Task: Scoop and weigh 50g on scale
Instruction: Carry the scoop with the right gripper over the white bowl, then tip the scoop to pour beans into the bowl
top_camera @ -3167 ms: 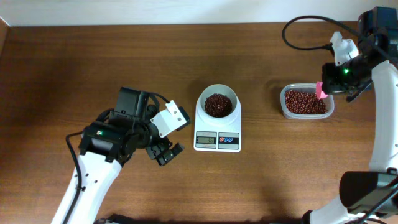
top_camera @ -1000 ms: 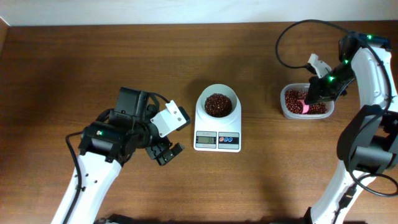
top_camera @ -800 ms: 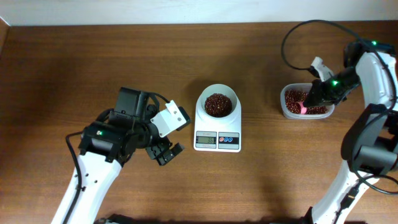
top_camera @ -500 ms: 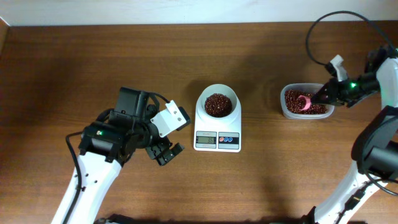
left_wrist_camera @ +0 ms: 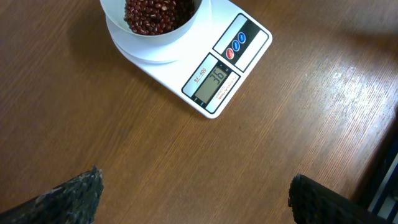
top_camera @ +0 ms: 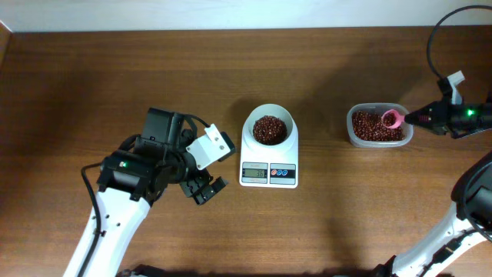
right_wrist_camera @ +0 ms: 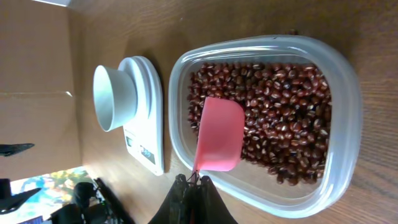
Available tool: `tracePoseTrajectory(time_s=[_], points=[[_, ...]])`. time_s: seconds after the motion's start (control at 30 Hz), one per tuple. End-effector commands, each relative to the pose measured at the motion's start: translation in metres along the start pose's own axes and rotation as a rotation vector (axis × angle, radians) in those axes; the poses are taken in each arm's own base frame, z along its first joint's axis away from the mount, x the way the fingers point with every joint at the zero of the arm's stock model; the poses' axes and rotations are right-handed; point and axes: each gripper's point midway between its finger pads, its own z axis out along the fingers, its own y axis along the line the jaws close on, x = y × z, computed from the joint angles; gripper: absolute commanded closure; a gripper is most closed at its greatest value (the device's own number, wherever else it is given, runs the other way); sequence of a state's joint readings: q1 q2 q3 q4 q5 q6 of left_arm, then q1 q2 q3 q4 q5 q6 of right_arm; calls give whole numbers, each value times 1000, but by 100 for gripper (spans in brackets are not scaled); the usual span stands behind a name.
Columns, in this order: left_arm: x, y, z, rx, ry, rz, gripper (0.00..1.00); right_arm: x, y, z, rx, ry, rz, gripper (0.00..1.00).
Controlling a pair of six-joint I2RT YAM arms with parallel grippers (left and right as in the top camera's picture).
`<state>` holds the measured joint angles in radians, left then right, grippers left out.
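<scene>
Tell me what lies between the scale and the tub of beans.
Nothing. In the overhead view, only bare table separates the scale from the tub.

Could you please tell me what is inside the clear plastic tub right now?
The tub holds red beans, with a pink scoop over them, held by the right gripper. The beans cover most of the tub's floor; the scoop hides those beneath it.

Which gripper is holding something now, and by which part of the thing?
The right gripper holds the pink scoop by its handle end; the left gripper is open and empty.
</scene>
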<state>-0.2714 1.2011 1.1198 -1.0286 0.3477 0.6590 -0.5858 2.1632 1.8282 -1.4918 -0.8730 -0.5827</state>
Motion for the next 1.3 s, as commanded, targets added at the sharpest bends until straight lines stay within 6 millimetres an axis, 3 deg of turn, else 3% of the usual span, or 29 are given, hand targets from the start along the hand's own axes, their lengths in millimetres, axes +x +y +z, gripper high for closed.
tracePoseTrajectory(time_s=[0.0, 0.17, 0.3, 0.43, 0.5, 0.7, 0.87, 1.0, 1.1, 1.27], points=[[-6, 3, -7, -18, -24, 14, 1, -2, 9, 0, -67, -26, -5, 96], [-6, 3, -7, -18, -24, 13, 1, -9, 28, 1, -157, -65, 5, 96], [-6, 3, -7, -18, -24, 14, 1, -12, 46, 15, -201, -48, -18, 96], [-6, 3, -7, -18, -24, 14, 1, -10, 77, 44, -253, 14, -68, 96], [-6, 3, -7, -18, -24, 13, 1, -6, 103, 67, -300, 62, -107, 96], [-6, 3, -7, -18, -24, 13, 1, 23, 158, 124, -348, 234, -213, 96], [-6, 3, -7, -18, -24, 14, 1, 46, 190, 156, -372, 329, -298, 96], [-6, 3, -7, -18, -24, 14, 1, 66, 202, 180, -344, 406, -388, 96], [-6, 3, -7, -18, -24, 13, 1, 79, 200, 198, -264, 471, -453, 96], [-6, 3, -7, -18, -24, 14, 1, 78, 199, 208, -233, 470, -499, 96]])
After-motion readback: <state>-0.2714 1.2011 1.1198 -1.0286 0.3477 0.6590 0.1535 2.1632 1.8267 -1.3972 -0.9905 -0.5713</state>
